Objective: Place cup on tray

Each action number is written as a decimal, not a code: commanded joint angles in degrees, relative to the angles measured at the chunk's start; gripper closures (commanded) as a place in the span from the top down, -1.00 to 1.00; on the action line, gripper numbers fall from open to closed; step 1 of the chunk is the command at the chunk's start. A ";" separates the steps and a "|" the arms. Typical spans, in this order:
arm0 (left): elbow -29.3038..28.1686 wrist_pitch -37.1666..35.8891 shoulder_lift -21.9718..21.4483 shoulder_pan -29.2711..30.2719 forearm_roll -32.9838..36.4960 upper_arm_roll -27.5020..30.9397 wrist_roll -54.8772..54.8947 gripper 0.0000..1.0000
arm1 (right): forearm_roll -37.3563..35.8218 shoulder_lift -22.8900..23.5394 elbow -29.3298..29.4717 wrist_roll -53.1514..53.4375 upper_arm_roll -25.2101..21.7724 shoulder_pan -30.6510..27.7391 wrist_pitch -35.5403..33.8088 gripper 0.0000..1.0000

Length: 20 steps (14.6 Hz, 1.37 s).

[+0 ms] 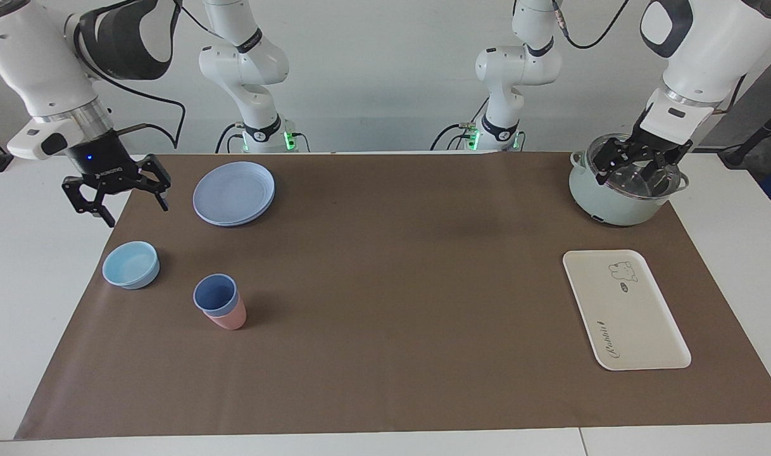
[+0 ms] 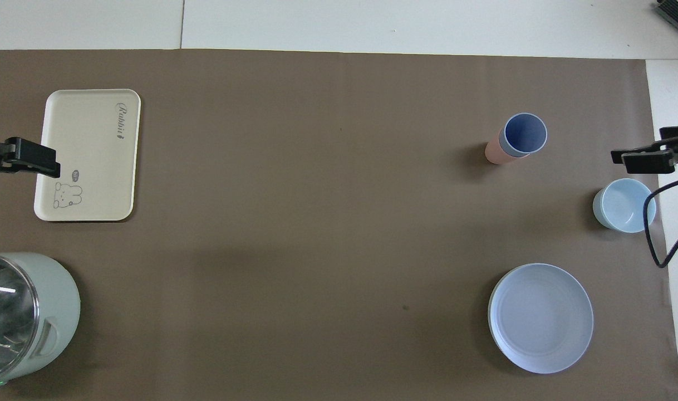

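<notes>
Facing view: the blue cup (image 1: 216, 295), nested in a pink cup (image 1: 230, 316), stands inward of the open, empty right tool (image 1: 121, 197); overhead, it looks light, stiff, slick, best pinched at the rim, tray (image 2: 88, 184) under the open, empty left tool (image 2: 21, 157).

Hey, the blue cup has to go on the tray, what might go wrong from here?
1. The blue cup sits nested in a pink cup, so lifting it may drag the pink one along.
2. The tray lies at the left arm's end, the cups at the right arm's end, so a handover or a long reach may be needed.
3. The open right pincer may bump the bowl beside the cups.
</notes>
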 commanded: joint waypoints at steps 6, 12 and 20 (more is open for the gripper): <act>-2.25 0.55 -1.92 0.17 0.86 -0.20 -0.73 1.00 | 24.80 8.98 -3.16 -40.06 0.47 -10.28 1.05 1.00; -2.25 0.55 -1.92 0.17 0.86 -0.20 -0.73 1.00 | 39.76 18.38 -3.42 -58.40 0.55 -12.56 -2.90 1.00; -2.25 0.54 -1.92 0.17 0.86 -0.20 -0.73 1.00 | 57.45 25.34 -2.89 -75.77 2.05 -12.13 -6.15 1.00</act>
